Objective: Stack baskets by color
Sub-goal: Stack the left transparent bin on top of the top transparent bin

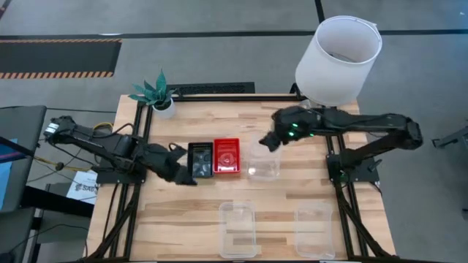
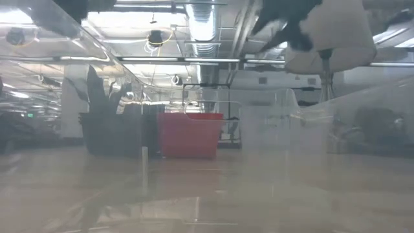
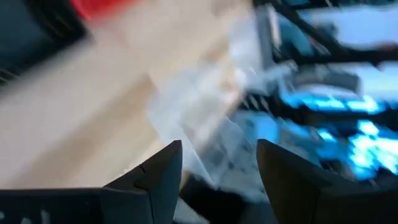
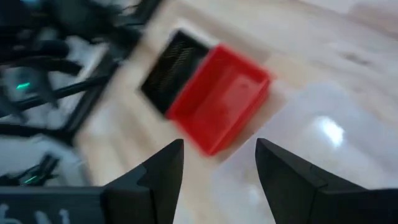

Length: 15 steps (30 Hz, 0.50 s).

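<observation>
In a row at mid-table stand a black basket [image 1: 199,159], a red basket [image 1: 227,156] and a clear basket [image 1: 263,162], each resting on its bottom. Two more clear baskets [image 1: 238,229] [image 1: 314,232] sit near the table's front edge. My left gripper [image 1: 186,174] hovers open just left of the black basket, holding nothing. My right gripper [image 1: 268,142] hangs open above the far side of the middle clear basket. Its wrist view looks past the open fingers [image 4: 217,168] at the red basket [image 4: 217,106], the black one [image 4: 171,68] and the clear one [image 4: 311,149].
A white lampshade [image 1: 338,62] stands at the table's far right corner, beyond the right arm's base. A small potted plant [image 1: 157,93] sits at the far left corner. Bare wood lies between the middle row and the front clear baskets.
</observation>
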Each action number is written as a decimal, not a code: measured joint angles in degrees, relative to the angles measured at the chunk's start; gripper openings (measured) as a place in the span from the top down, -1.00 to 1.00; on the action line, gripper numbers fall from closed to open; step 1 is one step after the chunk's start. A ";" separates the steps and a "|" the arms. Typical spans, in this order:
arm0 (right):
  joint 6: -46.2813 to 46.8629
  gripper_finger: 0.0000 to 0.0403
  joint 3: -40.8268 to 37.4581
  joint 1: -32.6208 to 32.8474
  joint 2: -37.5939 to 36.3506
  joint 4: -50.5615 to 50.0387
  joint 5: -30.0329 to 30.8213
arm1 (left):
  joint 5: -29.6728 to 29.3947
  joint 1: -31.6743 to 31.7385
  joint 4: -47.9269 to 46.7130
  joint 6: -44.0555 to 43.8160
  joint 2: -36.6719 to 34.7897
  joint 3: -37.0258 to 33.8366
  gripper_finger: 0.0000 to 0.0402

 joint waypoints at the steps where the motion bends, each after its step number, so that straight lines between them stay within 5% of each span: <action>1: 0.46 -0.10 0.07 1.62 -1.46 -0.11 -0.04 | 1.28 -0.86 1.59 -0.63 0.00 -0.01 0.04; 7: 5.27 -0.10 0.18 12.46 -9.60 -3.33 0.34 | 3.39 -7.38 11.78 -4.79 0.00 -0.02 0.04; 15: 13.86 -0.10 0.13 28.03 -12.95 -12.56 9.23 | -4.04 -15.59 12.08 -12.57 0.25 0.00 0.04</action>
